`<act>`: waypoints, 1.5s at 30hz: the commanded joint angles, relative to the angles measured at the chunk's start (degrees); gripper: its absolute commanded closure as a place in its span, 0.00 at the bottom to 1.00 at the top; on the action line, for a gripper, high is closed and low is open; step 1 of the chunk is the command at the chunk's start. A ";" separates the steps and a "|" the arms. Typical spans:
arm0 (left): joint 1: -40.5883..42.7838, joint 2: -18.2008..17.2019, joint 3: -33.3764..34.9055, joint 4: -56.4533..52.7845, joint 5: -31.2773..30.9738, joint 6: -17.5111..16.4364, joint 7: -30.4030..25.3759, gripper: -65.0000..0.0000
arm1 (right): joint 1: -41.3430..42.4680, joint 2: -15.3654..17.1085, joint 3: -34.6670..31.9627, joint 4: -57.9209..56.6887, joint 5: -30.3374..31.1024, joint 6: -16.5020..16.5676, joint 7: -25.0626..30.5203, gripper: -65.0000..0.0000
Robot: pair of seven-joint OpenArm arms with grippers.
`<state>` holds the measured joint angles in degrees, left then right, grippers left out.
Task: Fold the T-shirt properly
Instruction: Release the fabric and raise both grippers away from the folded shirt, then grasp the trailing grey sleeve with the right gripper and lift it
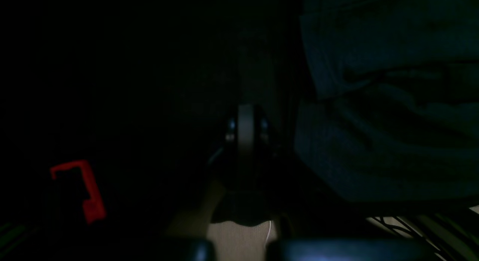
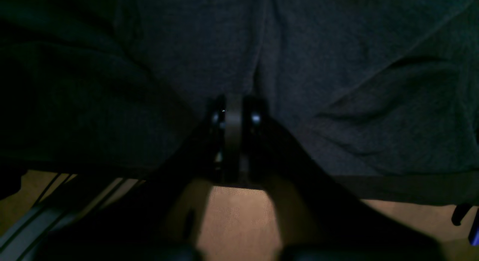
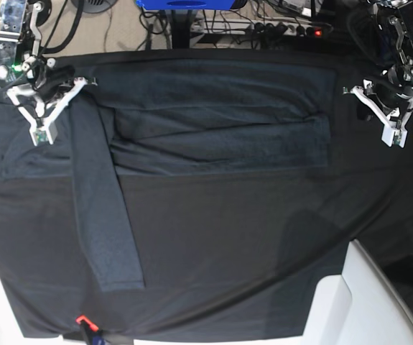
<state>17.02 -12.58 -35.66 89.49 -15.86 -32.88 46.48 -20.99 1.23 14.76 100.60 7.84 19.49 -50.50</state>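
Cloth fills most of the base view: a dark charcoal-grey knit long-sleeved T-shirt lies spread across the upper half of the frame, its long axis running left to right, with the body folded into a wide flat band. One long sleeve crosses that axis, running from the upper left down toward the lower left of the frame and ending near the bottom edge. The shirt rests on a larger black tablecloth that covers the whole surface beneath it.

At the upper left of the base view the right gripper sits over the shirt's left end, beside the top of the sleeve; in its wrist view the fingers look close together over the grey knit, but whether they pinch fabric cannot be told. At the upper right the left gripper hangs just off the shirt's right edge, over black cloth, its jaws pressed together.

A small red clip shows in the lower left of the left wrist view.
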 commanded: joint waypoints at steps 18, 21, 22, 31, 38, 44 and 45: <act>1.75 -1.00 -0.96 1.19 -0.80 0.05 -0.98 1.00 | 40.91 4.96 -0.04 -40.24 0.12 0.07 9.40 0.42; 2.98 -1.00 -0.96 1.36 -0.80 0.05 -1.07 1.00 | 47.50 6.63 -0.04 -54.49 0.03 -0.28 16.43 0.42; 3.42 -1.00 -0.96 1.36 -0.80 0.05 -1.07 1.00 | 49.43 6.98 -0.13 -58.97 -0.06 -0.36 18.90 0.42; 6.76 -1.00 -0.96 0.84 -0.80 0.05 -6.43 1.00 | 53.74 7.86 -0.04 -73.92 -4.80 -0.54 28.57 0.42; 6.41 -1.00 -0.96 0.84 -0.80 0.05 -6.43 1.00 | 51.72 5.75 0.05 -73.39 -4.80 -0.19 28.48 0.91; 6.41 -1.27 -1.04 0.84 -0.45 0.05 -6.43 1.00 | 50.75 4.08 0.05 -71.19 -4.80 -0.19 28.13 1.00; 6.41 -2.06 -1.04 0.84 -0.71 0.05 -6.43 1.00 | 49.78 3.64 0.05 -69.17 -4.80 -0.19 27.07 1.00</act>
<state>23.53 -13.30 -36.27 89.52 -16.27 -32.88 40.95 27.92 5.19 14.90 31.16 2.48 17.78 -21.89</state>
